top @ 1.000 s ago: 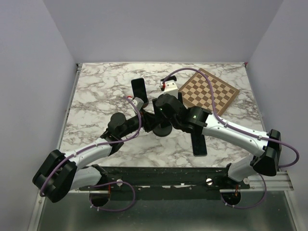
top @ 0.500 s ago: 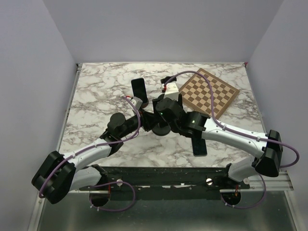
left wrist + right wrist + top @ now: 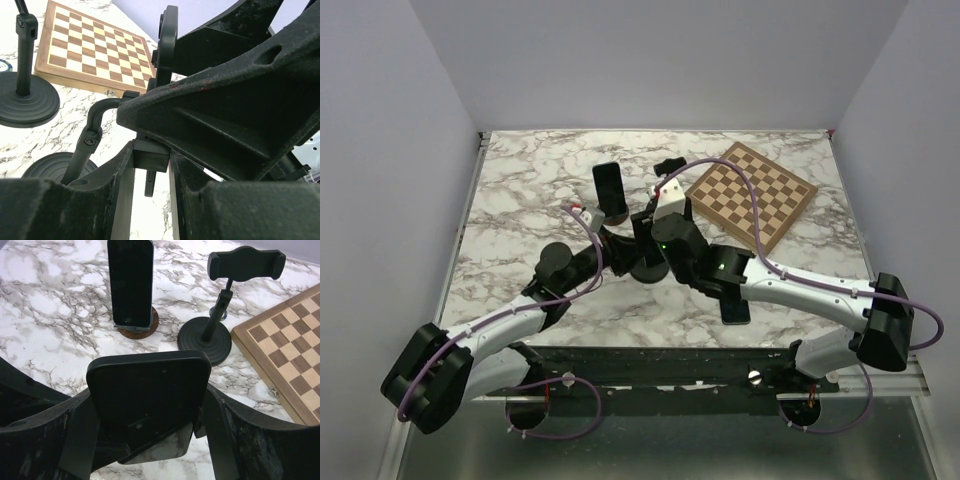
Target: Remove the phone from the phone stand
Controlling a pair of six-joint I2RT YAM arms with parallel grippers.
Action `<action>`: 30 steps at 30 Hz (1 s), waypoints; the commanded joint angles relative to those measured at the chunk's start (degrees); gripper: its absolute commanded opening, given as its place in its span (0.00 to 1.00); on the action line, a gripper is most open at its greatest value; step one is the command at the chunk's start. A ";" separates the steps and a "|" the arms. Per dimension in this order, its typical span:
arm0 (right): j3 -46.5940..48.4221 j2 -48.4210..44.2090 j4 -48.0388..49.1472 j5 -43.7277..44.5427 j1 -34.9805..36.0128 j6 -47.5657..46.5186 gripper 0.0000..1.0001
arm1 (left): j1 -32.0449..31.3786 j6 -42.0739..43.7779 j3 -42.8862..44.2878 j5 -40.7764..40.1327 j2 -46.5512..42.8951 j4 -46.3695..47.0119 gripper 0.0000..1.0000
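In the right wrist view a black phone [image 3: 150, 385] stands upright between my right gripper's [image 3: 148, 412] fingers, which press on both of its side edges. The black phone stand's block [image 3: 150, 152] is pinched in my left gripper [image 3: 151, 167]; its bent arm [image 3: 92, 132] runs down to a round base [image 3: 52, 167]. From above, both grippers meet over that stand's base [image 3: 648, 270] in mid-table, the left gripper [image 3: 618, 245] coming from the left and the right gripper [image 3: 648, 222] from the right. The held phone is mostly hidden there.
Another phone leans on a round wooden stand [image 3: 131, 285] [image 3: 610, 190] further back. A black stand with an empty clamp [image 3: 245, 264] [image 3: 670, 164] stands beside a chessboard [image 3: 752, 192]. A dark phone [image 3: 735, 302] lies flat near the front, partly under the right arm.
The right gripper has closed further on the phone and shifted a little with it. The left arm has drawn back slightly, still holding the stand.
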 commanded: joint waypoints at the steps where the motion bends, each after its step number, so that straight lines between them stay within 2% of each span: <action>1: -4.20 0.33 -6.90 15.82 -6.34 -11.26 0.01 | 1.60 -1.44 -2.34 3.49 -5.27 -2.85 0.00; 4: -5.80 -0.67 -6.28 14.47 -8.43 -10.27 0.01 | 1.93 -0.54 -2.45 2.98 -7.01 -5.10 0.00; 10: -5.98 0.40 -5.81 20.41 -9.00 -12.46 0.01 | 3.03 -1.19 -4.18 2.88 -8.70 -4.89 0.00; 16: -9.00 -2.70 -2.20 17.40 -10.33 -13.38 0.00 | 4.24 -1.75 -5.98 2.97 -9.61 -3.61 0.00; 20: -9.94 -6.10 0.02 6.92 -10.60 -14.43 0.00 | 4.86 -1.69 -4.74 5.76 -7.94 -3.37 0.00; 23: -6.41 -6.48 -4.19 -3.46 -10.58 -8.20 0.00 | 4.45 -1.48 -1.82 9.37 -5.75 -3.39 0.00; 26: -2.32 -5.90 -7.57 -9.45 -10.58 -2.43 0.00 | 2.76 0.85 1.32 10.00 -4.77 -5.49 0.00; 27: -1.32 -5.87 -8.15 -11.40 -10.57 -1.70 0.00 | 1.67 1.66 1.93 8.90 -4.68 -6.19 0.06; 28: -0.20 -5.94 -9.30 -13.71 -10.56 -0.05 0.00 | 0.67 2.16 2.85 7.93 -4.53 -6.64 0.16; 29: 0.29 -6.19 -9.30 -15.27 -10.55 0.15 0.00 | 0.10 2.28 3.45 7.52 -4.32 -6.82 0.30; 30: 1.09 -6.38 -10.07 -16.54 -10.58 0.87 0.00 | -0.48 2.30 3.91 7.37 -3.88 -6.31 0.39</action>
